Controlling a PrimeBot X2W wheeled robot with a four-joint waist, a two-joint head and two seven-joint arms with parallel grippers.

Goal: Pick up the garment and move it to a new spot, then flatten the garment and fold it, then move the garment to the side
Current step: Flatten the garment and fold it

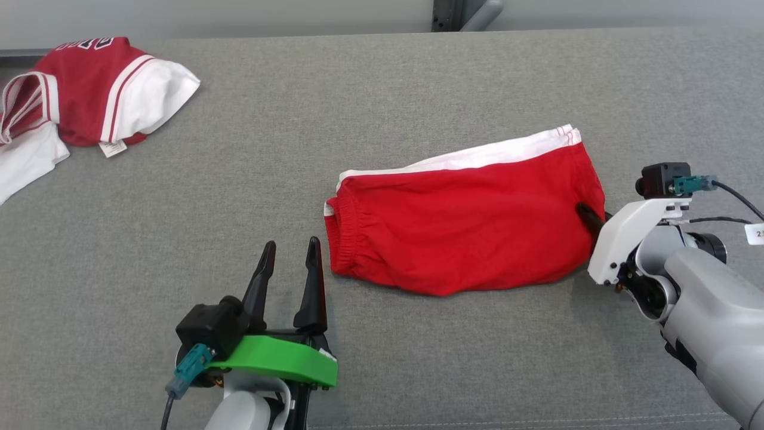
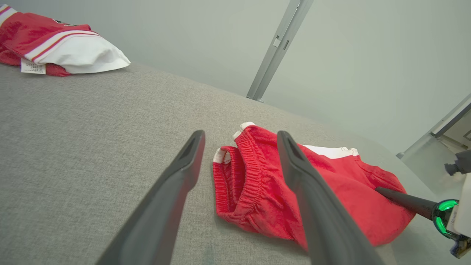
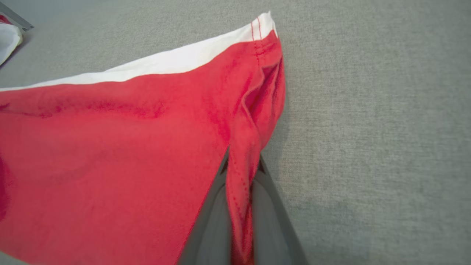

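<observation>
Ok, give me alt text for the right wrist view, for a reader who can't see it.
The right claw is shut on a pinched fold at the edge of the red shorts, which spread to the view's left over a grey fabric surface. A white band runs along their top edge.

Grey fabric surface point(image 1: 418, 77), red shorts point(image 1: 465, 233) centre-right, red-white jersey point(image 1: 89, 89) far left

The red shorts point(image 1: 465, 221) lie folded on the grey table point(image 1: 382, 89), elastic waistband to the left, white stripe along the far edge. Their right hem is pinched into a raised ridge.
</observation>
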